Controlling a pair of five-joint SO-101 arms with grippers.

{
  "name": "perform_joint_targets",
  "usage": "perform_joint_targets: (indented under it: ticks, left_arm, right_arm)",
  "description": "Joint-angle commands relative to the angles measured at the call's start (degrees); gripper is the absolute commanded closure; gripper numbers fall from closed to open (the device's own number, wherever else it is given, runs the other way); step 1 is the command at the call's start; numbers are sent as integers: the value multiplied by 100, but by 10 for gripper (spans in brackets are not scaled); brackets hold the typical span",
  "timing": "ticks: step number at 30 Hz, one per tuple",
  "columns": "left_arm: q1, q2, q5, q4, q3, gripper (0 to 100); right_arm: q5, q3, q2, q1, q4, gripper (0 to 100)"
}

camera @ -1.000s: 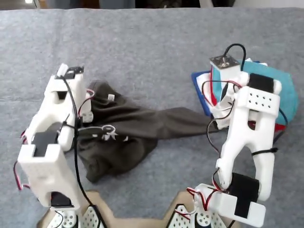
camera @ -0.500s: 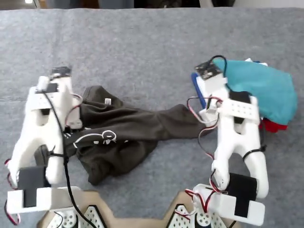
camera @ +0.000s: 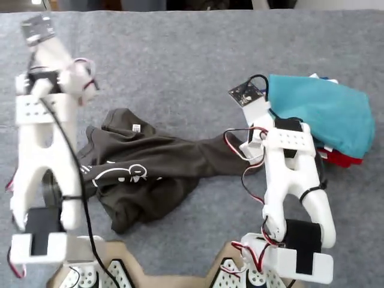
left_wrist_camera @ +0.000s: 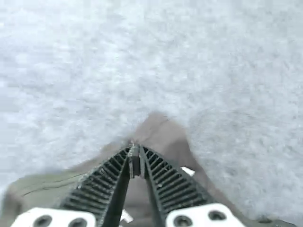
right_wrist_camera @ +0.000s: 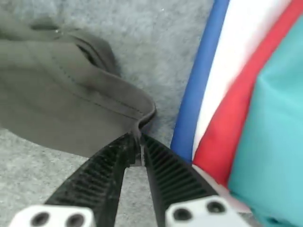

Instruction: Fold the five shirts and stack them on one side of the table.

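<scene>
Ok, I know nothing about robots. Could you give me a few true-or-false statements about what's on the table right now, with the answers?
1. The dark olive crumpled shirt is neatly folded. False: it lies bunched and spread out on the grey felt table.
2. A teal folded shirt tops the stack. True.
3. The right gripper is shut on the olive shirt's edge. True.
4. The left gripper is wide open. False: it is shut.

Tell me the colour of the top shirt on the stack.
Teal; the top shirt shows best in the high view.
</scene>
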Motion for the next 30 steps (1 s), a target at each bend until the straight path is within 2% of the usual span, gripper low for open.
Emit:
perform_joint_targets:
  ticks: [1,4,7,12,18,23,30]
  left_arm:
    - [101,695,563,-378,-154,969]
    - [-57,1538,1530,-440,-286,890]
    - [-75,2057,2092,-105,-690,841]
    - [31,2426,2189,501,-1270,840]
    - [-215,2673,2646,879,-1314,841]
    - [-356,2734,2646,870,-1279,841]
    - [-163,2901,2646,677,-1341,841]
  right_arm:
    - [-9,-119,-602,-79,-44,985]
    - [-9,-189,-1086,-360,-44,985]
    - [-9,-189,-1429,-765,-53,985]
    - [-9,-303,-1499,-1196,-53,985]
    - [-9,-655,-1402,-1310,-79,985]
    - [-9,-1059,-901,-1310,-62,985]
    - [-9,-1253,-488,-1275,-53,985]
